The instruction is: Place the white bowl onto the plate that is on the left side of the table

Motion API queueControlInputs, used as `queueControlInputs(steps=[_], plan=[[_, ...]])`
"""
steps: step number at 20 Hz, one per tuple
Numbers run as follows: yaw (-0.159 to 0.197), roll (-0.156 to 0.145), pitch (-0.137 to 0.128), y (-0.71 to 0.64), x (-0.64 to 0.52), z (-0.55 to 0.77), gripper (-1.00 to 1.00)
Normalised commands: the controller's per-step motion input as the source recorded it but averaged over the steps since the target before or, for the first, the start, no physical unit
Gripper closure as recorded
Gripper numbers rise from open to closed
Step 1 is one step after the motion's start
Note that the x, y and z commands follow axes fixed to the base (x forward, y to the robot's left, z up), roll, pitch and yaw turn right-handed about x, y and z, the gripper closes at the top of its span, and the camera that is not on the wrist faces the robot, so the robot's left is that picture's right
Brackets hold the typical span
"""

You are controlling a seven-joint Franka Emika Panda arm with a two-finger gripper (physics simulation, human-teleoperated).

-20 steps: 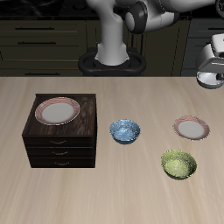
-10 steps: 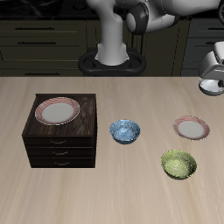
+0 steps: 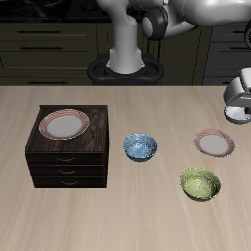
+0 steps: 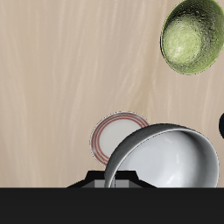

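My gripper (image 3: 239,96) hangs in the air near the table's side edge, shut on the rim of the white bowl (image 3: 236,111). The bowl is held tilted and clear of the table (image 3: 118,221). In the wrist view the white bowl (image 4: 166,159) fills the near field with its pale grey inside showing. Behind it lies the pink-rimmed plate (image 4: 115,133), partly covered by the bowl. In the exterior view this left-side plate (image 3: 214,143) lies flat on the table, below the gripper and a little nearer the table's middle.
A green speckled bowl (image 3: 200,183) sits in front of the plate, also seen from the wrist as the green bowl (image 4: 194,35). A blue patterned bowl (image 3: 140,147) stands mid-table. A dark drawer cabinet (image 3: 67,155) carries a second plate (image 3: 64,124).
The gripper, with the white bowl in it, has come down and shifted slightly toward the table's front, closer to the left-side plate. Nothing else moved.
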Motion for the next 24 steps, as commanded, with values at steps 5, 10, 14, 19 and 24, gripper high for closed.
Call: queueControlInputs(steps=[5, 10, 14, 19, 24], plan=[[-0.009, -0.009, 0.024, 0.01, 0.01, -0.27, 1.00], [0.001, -0.023, 0.009, -0.04, 0.01, -0.24, 1.00], [-0.029, -0.046, 0.026, -0.16, -0.02, -0.36, 1.00], [-0.019, -0.017, 0.052, -0.04, -0.05, -0.36, 1.00], [-0.018, 0.016, 0.014, 0.08, -0.23, -0.25, 1.00]])
